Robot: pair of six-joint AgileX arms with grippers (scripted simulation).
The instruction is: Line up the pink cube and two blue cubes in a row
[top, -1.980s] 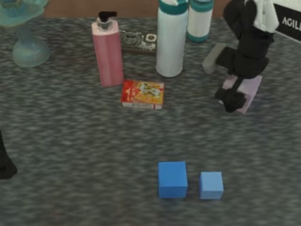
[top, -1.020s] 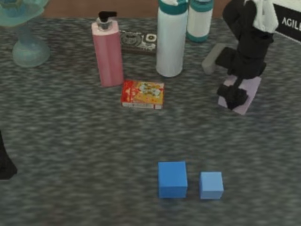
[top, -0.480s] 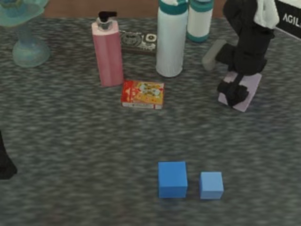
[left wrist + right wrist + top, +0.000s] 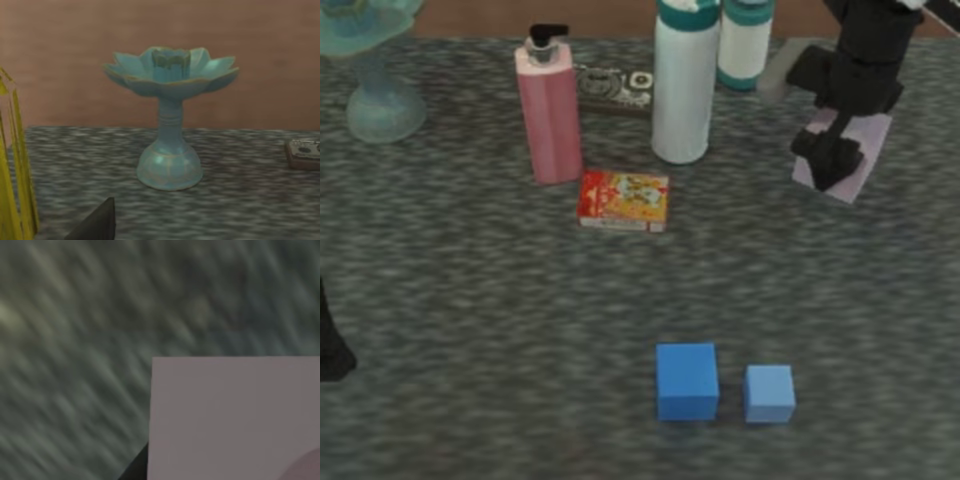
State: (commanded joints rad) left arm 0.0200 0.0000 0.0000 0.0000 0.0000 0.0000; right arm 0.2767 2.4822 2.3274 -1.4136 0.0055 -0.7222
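Three cubes: one pink, held above the worktop, two blue on it.
The right hand (image 4: pixel 832 158) is over the pink cube (image 4: pixel 865 160) at the far right, its fingers closed on that cube's sides. Two blue cubes sit near the front edge, side by side with a narrow gap: the larger blue cube (image 4: pixel 686 380) on the left, the smaller blue cube (image 4: pixel 769 393) on the right. Behind stand one pink pump bottle (image 4: pixel 550 110), two white bottles (image 4: pixel 685 85), one red card box (image 4: pixel 624 200) and one teal lotus stand (image 4: pixel 170 125). The left hand (image 4: pixel 332 345) is parked at the left edge; I cannot tell its state.
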